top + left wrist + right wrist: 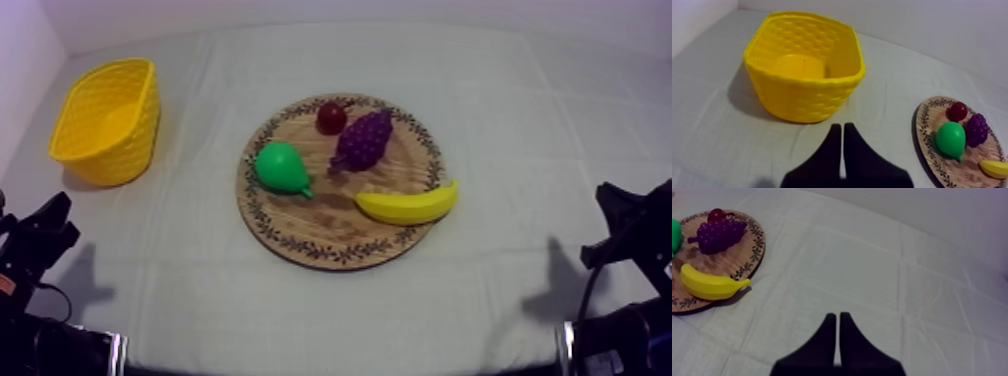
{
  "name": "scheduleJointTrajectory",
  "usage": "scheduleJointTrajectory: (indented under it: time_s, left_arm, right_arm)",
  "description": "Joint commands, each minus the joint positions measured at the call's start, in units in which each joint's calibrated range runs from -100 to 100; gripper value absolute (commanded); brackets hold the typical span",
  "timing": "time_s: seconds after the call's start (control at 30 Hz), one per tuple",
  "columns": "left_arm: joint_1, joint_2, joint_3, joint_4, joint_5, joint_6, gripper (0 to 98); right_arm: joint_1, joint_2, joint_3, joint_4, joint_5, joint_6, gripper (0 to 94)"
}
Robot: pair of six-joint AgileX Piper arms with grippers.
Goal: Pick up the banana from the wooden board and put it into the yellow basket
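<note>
Grey-white cloth (520, 130) covers the whole table. At its centre sits the round wooden board (300, 235), and the yellow basket (120, 150) stands well apart at the far left. Both arms sit low at their own sides. The left gripper (840, 126) faces the basket and the right gripper (837, 316) faces bare cloth beside the board. Each has its fingers pressed together into a wedge, holding nothing. The banana (408, 205) lies on the board's near right edge, one end overhanging the rim, apart from the grapes (363, 140), pear (280, 168) and small red fruit (331, 117). It looks light, hard and smooth, so probably slippery; its thick middle seems the best place to grip.
</note>
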Motion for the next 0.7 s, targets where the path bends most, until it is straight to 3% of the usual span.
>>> scheduleJointTrajectory:
  time_s: [0.0, 0.3, 0.5, 0.67]
  left_arm:
    - [-1.2, 0.0, -0.1, 0.05, 0.5, -0.3, 1.5]
    - [-1.2, 0.0, -0.1, 0.05, 0.5, -4.8, 0.1]
    - [-1.8, 0.0, 0.1, -0.02, -0.1, -9.5, 0.1]
    - [-2.5, 0.4, 0.1, -0.02, -0.3, -11.0, 2.0]
  right_arm:
    - [-2.2, 0.0, 0.0, 0.1, 1.1, -0.2, 0.5]
    - [-2.2, 0.0, 0.0, 0.1, 1.1, -0.2, 0.5]
    - [-2.2, 0.0, 0.0, 0.1, 1.1, -0.2, 0.5]
    - [-2.2, 0.0, 0.0, 0.1, 1.1, -0.2, 0.5]
